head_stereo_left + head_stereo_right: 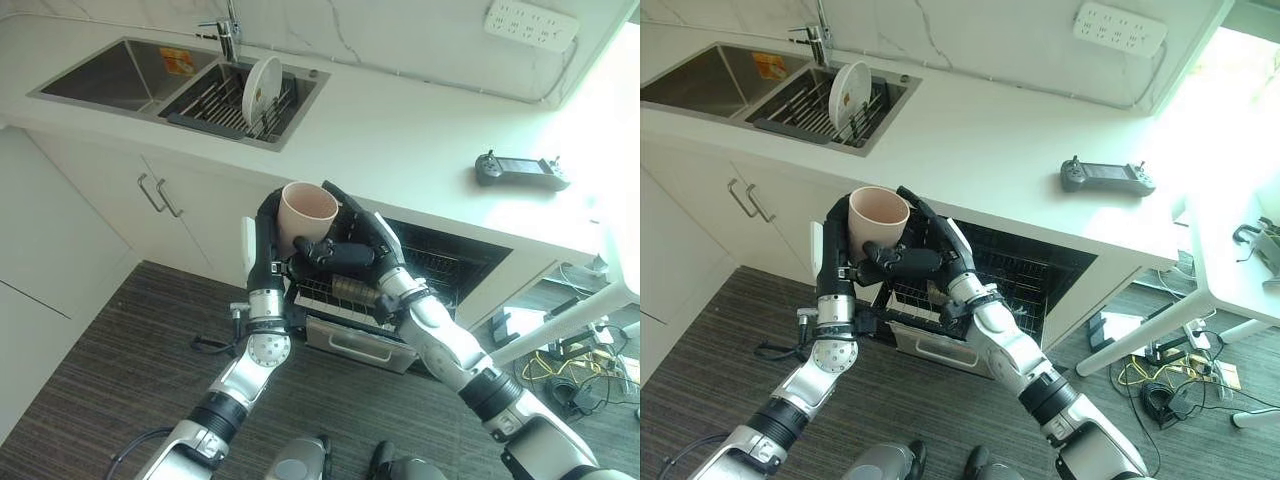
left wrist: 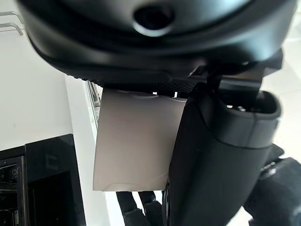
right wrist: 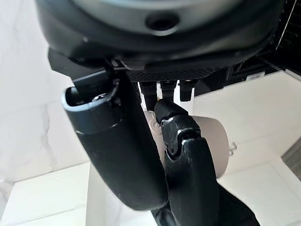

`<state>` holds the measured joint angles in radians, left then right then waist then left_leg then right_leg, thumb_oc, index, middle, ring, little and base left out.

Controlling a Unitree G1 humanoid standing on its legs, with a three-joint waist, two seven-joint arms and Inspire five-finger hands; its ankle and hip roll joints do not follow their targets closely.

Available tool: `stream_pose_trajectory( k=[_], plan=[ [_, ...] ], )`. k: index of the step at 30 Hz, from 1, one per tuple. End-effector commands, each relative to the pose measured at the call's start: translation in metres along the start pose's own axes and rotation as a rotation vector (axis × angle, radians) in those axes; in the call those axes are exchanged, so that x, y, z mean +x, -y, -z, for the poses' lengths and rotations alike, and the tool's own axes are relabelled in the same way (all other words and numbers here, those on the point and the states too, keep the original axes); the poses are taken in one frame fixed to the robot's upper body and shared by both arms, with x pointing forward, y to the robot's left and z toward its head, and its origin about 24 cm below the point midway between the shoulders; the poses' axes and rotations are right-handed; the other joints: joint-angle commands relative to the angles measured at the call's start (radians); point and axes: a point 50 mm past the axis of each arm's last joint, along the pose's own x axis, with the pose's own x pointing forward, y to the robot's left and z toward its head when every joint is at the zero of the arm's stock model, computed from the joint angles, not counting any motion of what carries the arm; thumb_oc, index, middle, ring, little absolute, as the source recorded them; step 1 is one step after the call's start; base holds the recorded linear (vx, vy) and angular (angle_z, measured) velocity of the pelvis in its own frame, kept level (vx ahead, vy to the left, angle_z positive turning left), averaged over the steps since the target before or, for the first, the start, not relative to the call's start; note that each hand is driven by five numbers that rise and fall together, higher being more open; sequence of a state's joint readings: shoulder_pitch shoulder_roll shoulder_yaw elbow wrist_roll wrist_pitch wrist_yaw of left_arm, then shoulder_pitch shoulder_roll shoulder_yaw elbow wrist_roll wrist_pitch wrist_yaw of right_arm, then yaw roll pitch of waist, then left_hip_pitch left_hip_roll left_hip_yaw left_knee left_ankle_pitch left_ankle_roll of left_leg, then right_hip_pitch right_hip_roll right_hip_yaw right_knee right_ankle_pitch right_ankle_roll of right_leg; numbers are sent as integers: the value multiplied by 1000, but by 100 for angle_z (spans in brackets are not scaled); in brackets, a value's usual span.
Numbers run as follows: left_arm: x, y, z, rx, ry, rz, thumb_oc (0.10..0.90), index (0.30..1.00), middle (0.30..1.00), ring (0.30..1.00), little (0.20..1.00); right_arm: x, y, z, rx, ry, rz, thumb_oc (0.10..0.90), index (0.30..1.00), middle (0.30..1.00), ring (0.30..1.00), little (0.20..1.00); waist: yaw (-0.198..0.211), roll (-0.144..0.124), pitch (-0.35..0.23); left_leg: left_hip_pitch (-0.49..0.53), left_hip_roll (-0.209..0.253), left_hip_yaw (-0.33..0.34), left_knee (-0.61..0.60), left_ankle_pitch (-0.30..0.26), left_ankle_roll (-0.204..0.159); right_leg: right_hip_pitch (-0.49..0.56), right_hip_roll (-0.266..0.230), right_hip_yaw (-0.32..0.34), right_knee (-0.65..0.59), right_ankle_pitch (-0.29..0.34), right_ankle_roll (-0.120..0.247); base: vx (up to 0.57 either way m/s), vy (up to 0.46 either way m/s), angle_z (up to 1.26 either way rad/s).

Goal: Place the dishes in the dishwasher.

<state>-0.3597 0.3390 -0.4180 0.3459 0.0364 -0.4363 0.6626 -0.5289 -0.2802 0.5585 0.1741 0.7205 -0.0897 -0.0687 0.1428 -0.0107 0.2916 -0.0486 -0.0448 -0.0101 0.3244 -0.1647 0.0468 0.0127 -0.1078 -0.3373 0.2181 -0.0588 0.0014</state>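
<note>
A: Cup first. Where, and which way is it pointing?

B: The cup [image 1: 308, 216] is up in the air in front of the open dishwasher [image 1: 430, 265], just below the counter [image 1: 420, 135] edge, between both hands. Mouth opens upward and a bit toward the camera, so its long axis runs roughly vertical, slightly tilted. Base is hidden down in the fingers.

A: Material, shape?

B: Pale beige, smooth, matte, round rim, plain tapered wall. No handle that I can see.

A: Left hand?

B: The left hand [image 1: 268, 243] comes up from below, fingers curled round the cup's left side and back. In the left wrist view the cup wall [image 2: 136, 141] sits right against the palm with the thumb [image 2: 216, 165] across it.

A: Right hand?

B: The right hand [image 1: 352, 250] is still open beside the cup. Thumb lies across the front under the rim, fingers reach up behind the right side. In the right wrist view the cup [image 3: 214, 141] shows past the dark thumb [image 3: 122, 155]. Only the left hand is wrapped on it.

A: Other stuff?

B: Wire rack [image 1: 345, 293] pulled out of the dishwasher, right under the hands. White plate [image 1: 261, 90] standing on edge in a drying rack in the steel sink [image 1: 120, 75]. Faucet [image 1: 228, 38] behind it. Dark handheld controller [image 1: 522, 171] on the white counter, well apart to the right. White power strip [image 1: 530, 24] on the marble wall. White cabinet doors [image 1: 160, 195] with metal handles, dark striped floor [image 1: 110, 370].
</note>
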Motion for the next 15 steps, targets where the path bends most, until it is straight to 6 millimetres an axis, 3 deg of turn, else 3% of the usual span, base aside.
stream_pose_trajectory(
  k=[1, 8, 10, 11, 12, 15],
  plan=[
    [-28, 90, -64, -172, 317, 559, 400, 300, 300, 300, 300, 32, -118, -103, -16, 387, -647, 800, 900, 900, 900, 900, -6, -1, -62, 50, 68, 32, -24, -96, -31, 52, -49, 72, 82, -197, 60, -6, -4, 5],
    [-34, 94, -58, -184, 297, 651, 400, 300, 300, 300, 300, 33, -123, -93, -139, 302, -742, 800, 900, 900, 900, 900, -1, -10, -72, 46, 64, 25, -24, -94, -30, 51, -51, 63, 82, -194, 66, -4, -3, 8],
    [-33, 94, -57, -173, 298, 637, 400, 300, 300, 300, 300, 38, -114, -89, -320, 302, -642, 800, 900, 900, 900, 900, -2, -12, -73, 46, 64, 26, -24, -94, -30, 50, -51, 64, 82, -192, 67, 0, 0, 0],
    [-33, 94, -57, -173, 298, 637, 400, 300, 300, 300, 300, 38, -114, -89, -320, 302, -642, 800, 900, 900, 900, 900, -2, -12, -73, 46, 64, 26, -24, -94, -30, 50, -51, 64, 82, -192, 67, 0, 0, 0],
    [-32, 91, -55, -155, 300, 619, 400, 300, 300, 300, 300, 43, -99, -93, -441, 333, -535, 800, 900, 900, 900, 900, -6, -13, -73, 47, 65, 28, -24, -93, -30, 48, -50, 72, 82, -188, 69, 0, 0, 0],
    [-30, 90, -56, -143, 303, 622, 400, 300, 300, 300, 300, 43, -88, -101, -424, 378, -458, 800, 900, 900, 900, 900, -8, -17, -67, 48, 67, 30, -24, -95, -32, 48, -51, 70, 82, -185, 72, 0, 0, 0]
  ],
)
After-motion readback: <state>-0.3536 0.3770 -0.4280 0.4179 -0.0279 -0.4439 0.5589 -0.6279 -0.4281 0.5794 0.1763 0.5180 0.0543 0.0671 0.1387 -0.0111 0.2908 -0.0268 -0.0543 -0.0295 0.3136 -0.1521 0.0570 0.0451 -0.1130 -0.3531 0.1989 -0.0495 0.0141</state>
